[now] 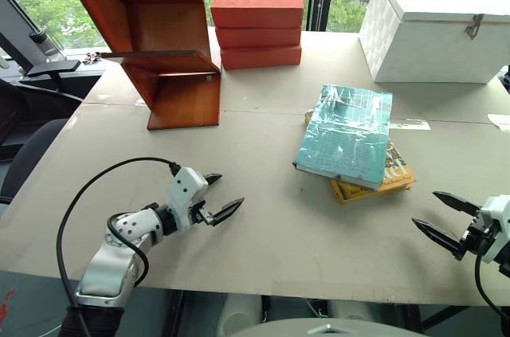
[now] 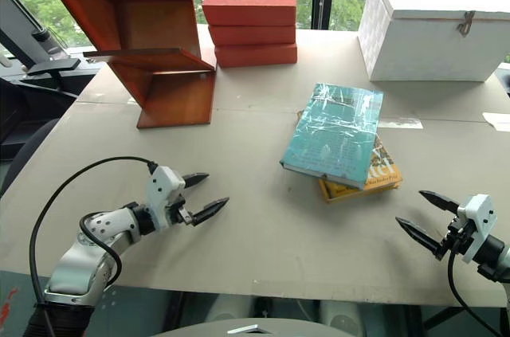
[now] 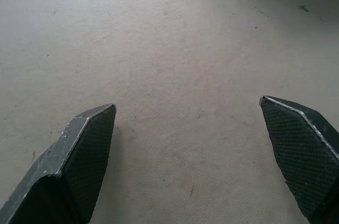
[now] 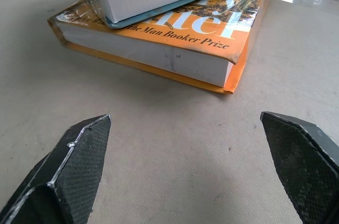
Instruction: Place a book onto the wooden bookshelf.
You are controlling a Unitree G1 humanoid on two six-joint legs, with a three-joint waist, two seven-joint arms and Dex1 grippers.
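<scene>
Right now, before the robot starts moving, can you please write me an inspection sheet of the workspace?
Surface: grey table, bare between the pincers.
Job's things: teal book lies flat on a yellow-orange book; wooden bookshelf stands far left.
Clutter: red bricks stacked; white box closed.
Grippers: left pincer open, empty; right pincer open, empty, pointing at the books.
Cables: black cable loops over the left arm.
Surroundings: windows, trees outside.

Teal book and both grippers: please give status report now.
Left gripper open, empty. Right gripper open, empty, facing the books. Teal book lies on yellow book, off the bookshelf. Path clear.
</scene>
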